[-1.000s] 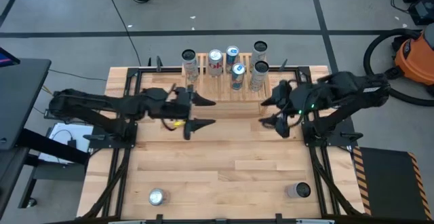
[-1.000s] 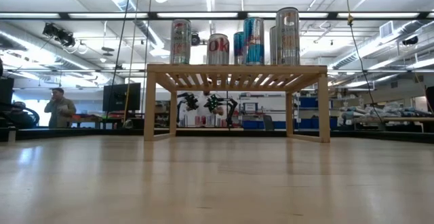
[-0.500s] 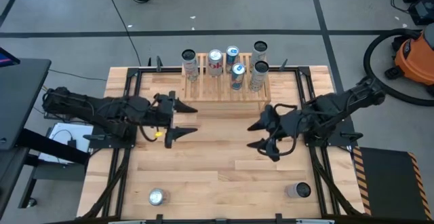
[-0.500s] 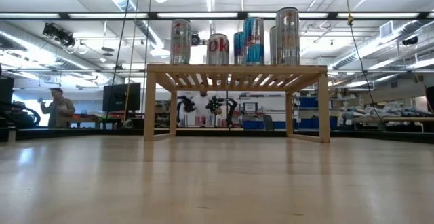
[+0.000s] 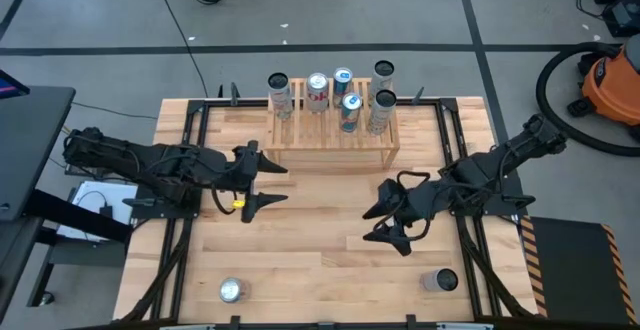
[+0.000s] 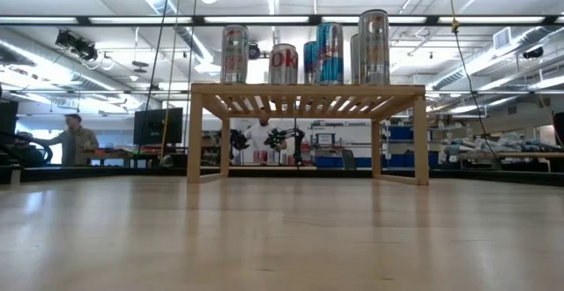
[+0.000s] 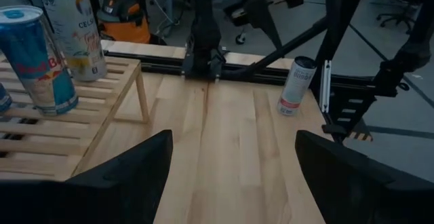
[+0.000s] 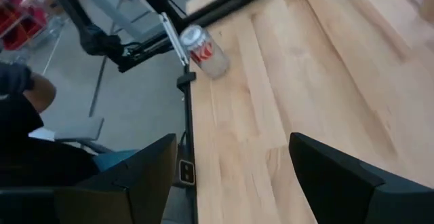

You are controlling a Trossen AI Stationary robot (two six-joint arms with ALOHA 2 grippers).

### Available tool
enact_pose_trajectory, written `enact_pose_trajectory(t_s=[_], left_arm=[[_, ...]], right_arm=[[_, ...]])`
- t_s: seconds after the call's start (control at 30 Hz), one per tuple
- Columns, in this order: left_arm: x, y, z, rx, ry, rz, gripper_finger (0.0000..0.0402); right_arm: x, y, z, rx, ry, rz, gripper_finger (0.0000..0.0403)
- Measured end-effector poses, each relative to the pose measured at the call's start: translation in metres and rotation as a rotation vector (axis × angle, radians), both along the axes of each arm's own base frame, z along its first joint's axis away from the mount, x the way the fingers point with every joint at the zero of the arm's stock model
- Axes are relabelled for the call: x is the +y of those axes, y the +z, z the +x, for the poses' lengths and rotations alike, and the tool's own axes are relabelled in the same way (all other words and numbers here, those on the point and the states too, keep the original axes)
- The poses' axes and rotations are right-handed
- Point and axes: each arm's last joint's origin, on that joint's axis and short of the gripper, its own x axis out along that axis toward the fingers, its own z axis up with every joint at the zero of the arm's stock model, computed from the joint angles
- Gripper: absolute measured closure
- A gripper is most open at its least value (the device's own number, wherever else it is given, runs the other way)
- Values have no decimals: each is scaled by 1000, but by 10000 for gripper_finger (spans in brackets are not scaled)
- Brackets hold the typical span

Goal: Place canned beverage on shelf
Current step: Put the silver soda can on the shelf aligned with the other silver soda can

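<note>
The light wood slatted shelf [image 5: 330, 138] stands at the table's far middle and bears several upright cans [image 5: 318, 92]; in the low view the shelf [image 6: 307, 93] stands on its legs. Two more cans stand on the table near its front edge, one at the left [image 5: 232, 289] and one at the right [image 5: 440, 281]. My left gripper [image 5: 283, 184] is open and empty, on the near left of the shelf. My right gripper [image 5: 368, 226] is open and empty over mid-table, between the shelf and the right can. Neither gripper shows in the low view.
The black arm frames [image 5: 190, 160] run along both table sides. The left wrist view shows the shelf's end with a Red Bull can [image 7: 37, 58] and the right can [image 7: 297, 85]. The right wrist view shows the left can [image 8: 203, 47] by the table's edge.
Both grippers have drawn back from the shelf's front. My left gripper went toward the table's left and a little toward its near edge. My right gripper went toward the near edge and slightly left. Both stay open and empty. The cans have not moved.
</note>
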Motion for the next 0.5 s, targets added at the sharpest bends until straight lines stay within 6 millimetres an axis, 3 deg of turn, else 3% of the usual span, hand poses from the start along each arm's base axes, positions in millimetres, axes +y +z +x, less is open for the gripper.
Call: enact_pose_trajectory(t_s=[0.3,0.5], left_arm=[[0,-2,-1,17,-2,7,81],[-2,-5,-2,51,-7,-7,81]], right_arm=[[26,-12,-18,67,-146,-7,111],[49,-25,-16,70,-162,-52,111]])
